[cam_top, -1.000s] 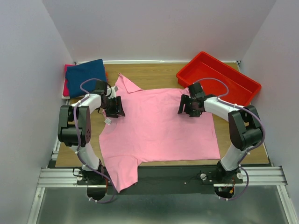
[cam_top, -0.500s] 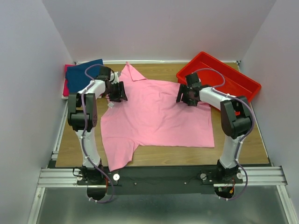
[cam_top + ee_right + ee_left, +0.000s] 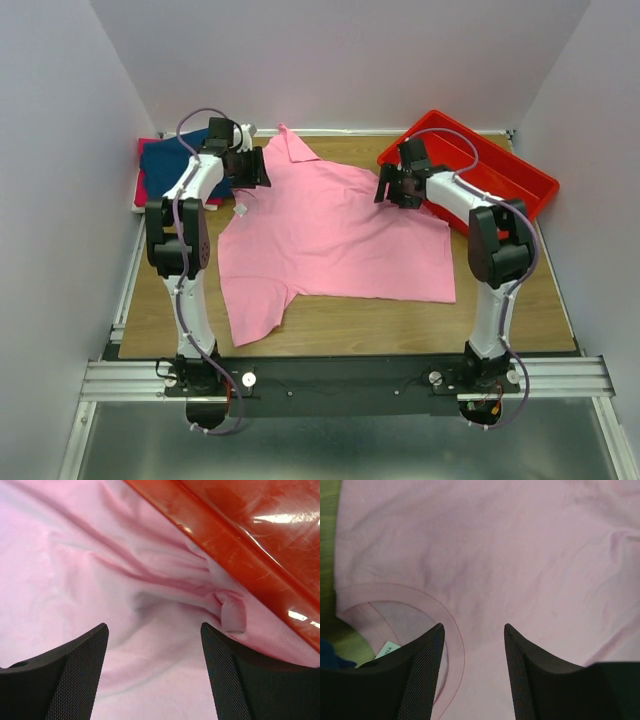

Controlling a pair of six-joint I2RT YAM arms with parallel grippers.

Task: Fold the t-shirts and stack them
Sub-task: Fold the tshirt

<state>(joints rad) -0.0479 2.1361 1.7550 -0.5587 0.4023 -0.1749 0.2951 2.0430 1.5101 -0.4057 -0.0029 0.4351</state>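
Observation:
A light pink t-shirt [image 3: 340, 235] lies spread flat across the middle of the wooden table, with its collar [image 3: 395, 592] at the far left. My left gripper [image 3: 252, 167] stands open over the collar end, and pink cloth lies flat between its fingers [image 3: 473, 627]. My right gripper [image 3: 393, 188] stands open on the shirt's far right corner [image 3: 153, 626], where the cloth bunches against the red tray [image 3: 240, 525]. A folded navy blue t-shirt [image 3: 165, 160] tops a small stack at the far left, with red-magenta cloth [image 3: 143, 185] under it.
The rigid red tray [image 3: 500, 170] sits at the far right corner, touching the shirt's edge. A white label [image 3: 387, 650] shows inside the collar. One sleeve [image 3: 250, 315] reaches toward the table's near edge. Bare wood [image 3: 500, 300] lies right of the shirt.
Both grippers moved toward the far edge of the table and the pink shirt slid with them. Its near sleeve came up off the table's front edge onto the wood.

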